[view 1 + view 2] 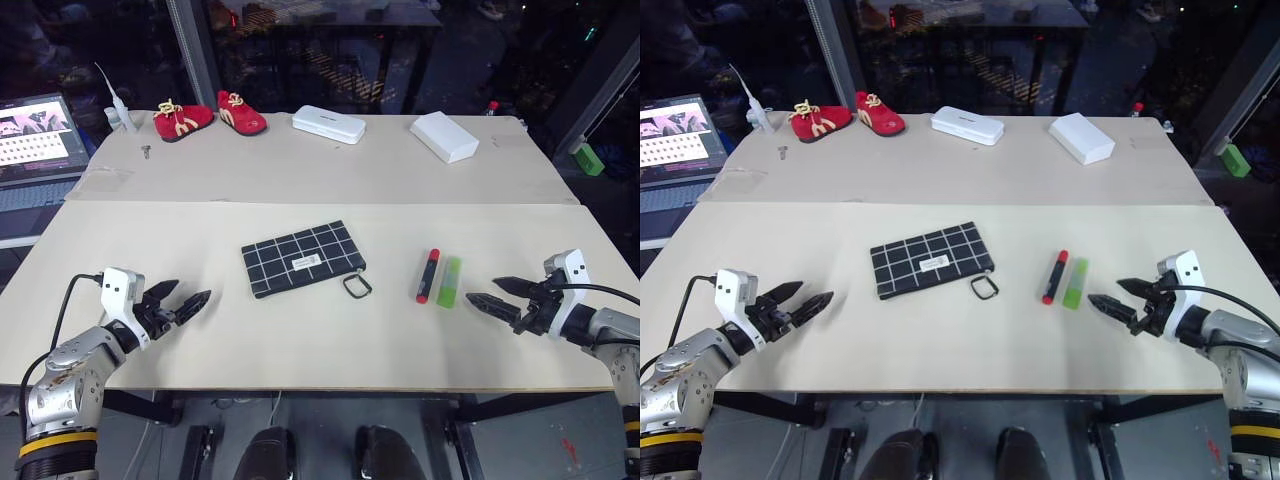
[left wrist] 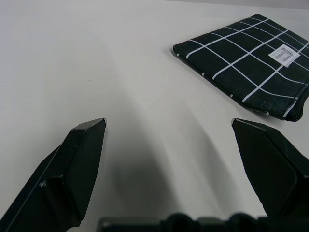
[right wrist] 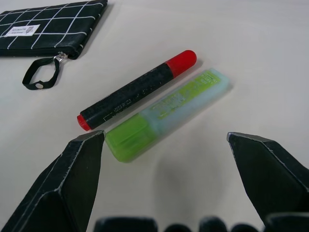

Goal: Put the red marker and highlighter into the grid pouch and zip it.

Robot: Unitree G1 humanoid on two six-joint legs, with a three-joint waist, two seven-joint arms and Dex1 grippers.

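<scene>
Both grippers hover with fingers spread, nothing held.
Right gripper (image 1: 497, 297) faces red marker (image 1: 428, 275) and highlighter (image 1: 450, 282), lying side by side; left gripper (image 1: 182, 303) flanks the flat grid pouch (image 1: 302, 258), likely to steady it.

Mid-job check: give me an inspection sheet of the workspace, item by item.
Surface: pale table, seam across.
Job's things: grid pouch flat, pull loop toward red marker; highlighter beside the marker.
Clutter: red shoes, two white cases, far side.
Hands: left hand open, empty; right hand open, facing highlighter.
Cables: black cable at left wrist.
Surroundings: laptop far left.
</scene>
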